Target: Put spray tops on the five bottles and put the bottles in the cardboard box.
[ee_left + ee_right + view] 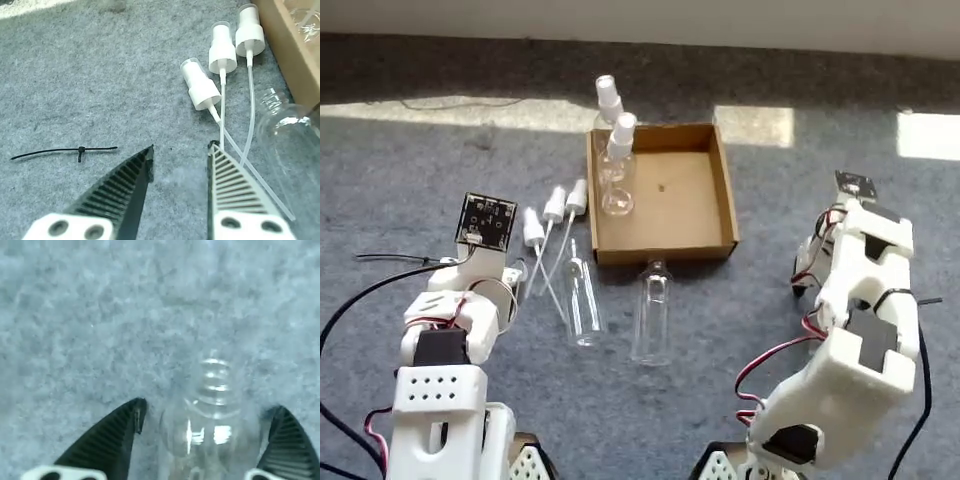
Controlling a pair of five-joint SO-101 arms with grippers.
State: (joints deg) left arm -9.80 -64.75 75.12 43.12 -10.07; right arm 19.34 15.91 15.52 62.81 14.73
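- The left pincer (180,147) stood part open over the carpet (100,75), gripping nothing. Three tops (222,47) lay just ahead of its tips, their thin tubes running back past one jaw.
- A bare bottle (295,145) lay just beside that same jaw, with the box (292,60) beyond it.
- The right pincer (207,407) was wide. A second bottle (210,435) lay between its jaws, neck pointing away, and neither jaw seemed to touch it.
- I'd judge the bottles light, smooth and apt to roll or slip, so best pinched gently across the body.
- The tops looked light and stiff at the collar and the tubes bendy, so take the collar, not the tube.
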